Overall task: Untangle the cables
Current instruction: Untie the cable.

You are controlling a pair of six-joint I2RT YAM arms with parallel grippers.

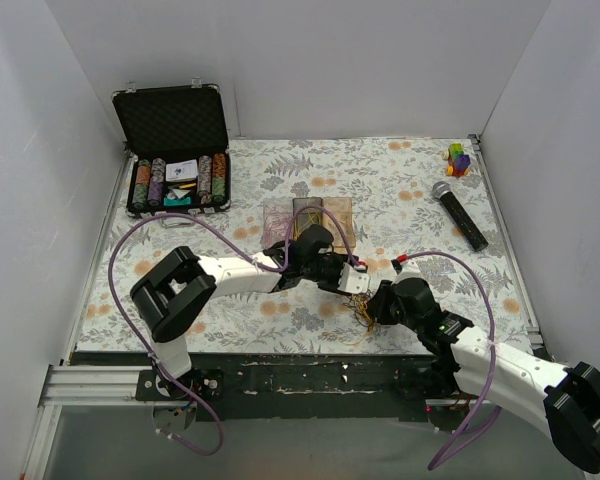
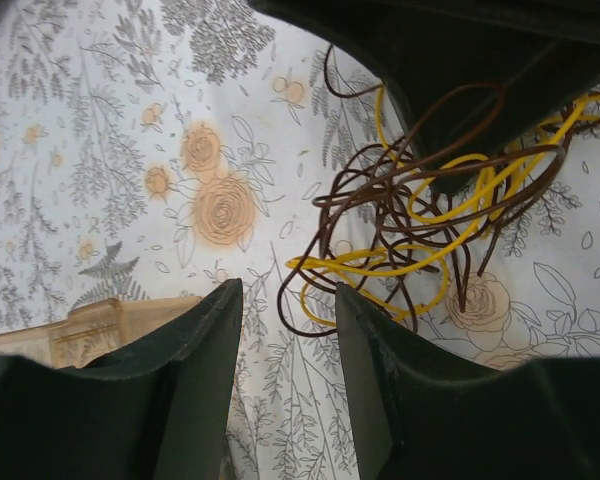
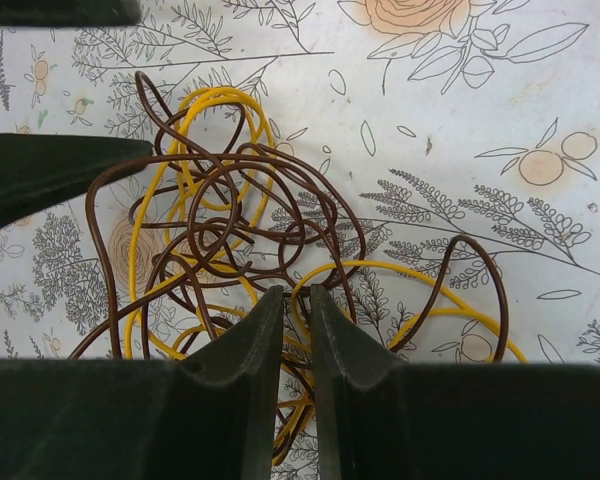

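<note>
Only the right wrist view shows the right pincer [image 3: 295,295] pinching cables [image 3: 242,215].

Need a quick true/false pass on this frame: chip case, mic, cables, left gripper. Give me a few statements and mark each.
1. The poker chip case at the far left stands with its lid up. True.
2. The microphone lies beside that case. False: it lies on the right side of the table, far from the case.
3. The cables show yellow and brown strands tangled together. True.
4. The left gripper has its fingers pressed together. False: they stand apart, with cloth and a few strands showing in the gap.
5. The cables sit inside the case. False: they lie on the tablecloth near the front edge.
</note>
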